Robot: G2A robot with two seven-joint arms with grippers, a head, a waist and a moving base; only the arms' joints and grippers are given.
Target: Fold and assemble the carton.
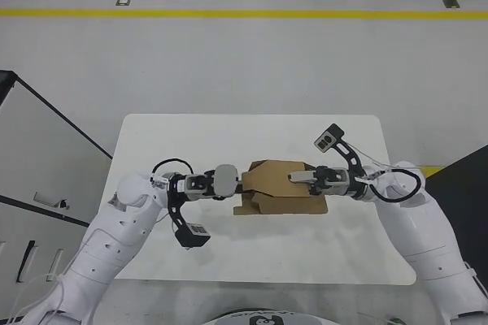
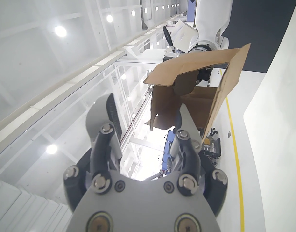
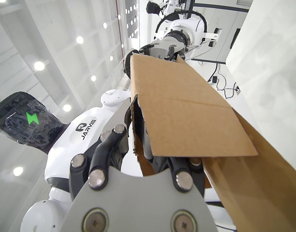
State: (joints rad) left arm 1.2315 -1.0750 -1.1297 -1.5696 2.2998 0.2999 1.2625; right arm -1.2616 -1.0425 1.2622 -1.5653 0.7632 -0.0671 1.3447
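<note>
The brown carton (image 1: 281, 195) is held partly folded above the middle of the white table (image 1: 187, 138). In the left wrist view the carton (image 2: 186, 83) is open-ended with flaps spread. My left gripper (image 2: 148, 112) is open at its left end, one finger (image 2: 186, 119) against a flap and nothing clamped. From the top it sits at the carton's left edge (image 1: 234, 180). My right gripper (image 3: 136, 119) is shut on a wall of the carton (image 3: 186, 112), one finger outside and one inside. Seen from above, the right gripper (image 1: 298, 175) rests over the carton's right half.
Seen from above, bare table surface surrounds the carton on all sides, with the front edge (image 1: 268, 283) near me. A grey cabinet (image 1: 32, 162) stands left of the table. A yellow floor line (image 1: 244, 13) runs beyond the far edge.
</note>
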